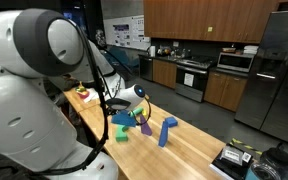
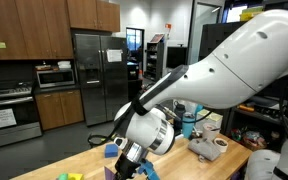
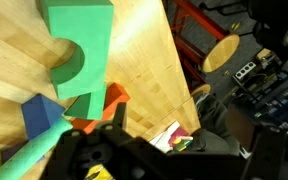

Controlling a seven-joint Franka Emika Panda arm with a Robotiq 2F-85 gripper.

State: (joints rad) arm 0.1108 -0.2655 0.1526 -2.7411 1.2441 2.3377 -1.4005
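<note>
My gripper (image 1: 136,110) hangs open just above a cluster of toy blocks on the wooden table (image 1: 199,150), with nothing between its jaws. In the wrist view its dark body (image 3: 134,150) fills the bottom. Beyond it lie a green block with a half-round notch (image 3: 79,45), a blue block (image 3: 42,115), an orange block (image 3: 111,98) and a teal cylinder (image 3: 24,155). In an exterior view a green block (image 1: 121,130), a purple block (image 1: 144,124) and an upright blue block (image 1: 166,132) stand around the gripper. In another exterior view the gripper (image 2: 134,160) is low over the table (image 2: 184,165).
The table's edge runs close by in the wrist view, with the floor and a round stool (image 3: 222,52) beyond. A small box with coloured items (image 1: 232,158) lies near the table's end. Kitchen cabinets, a stove (image 1: 192,75) and a steel fridge (image 2: 94,70) stand behind.
</note>
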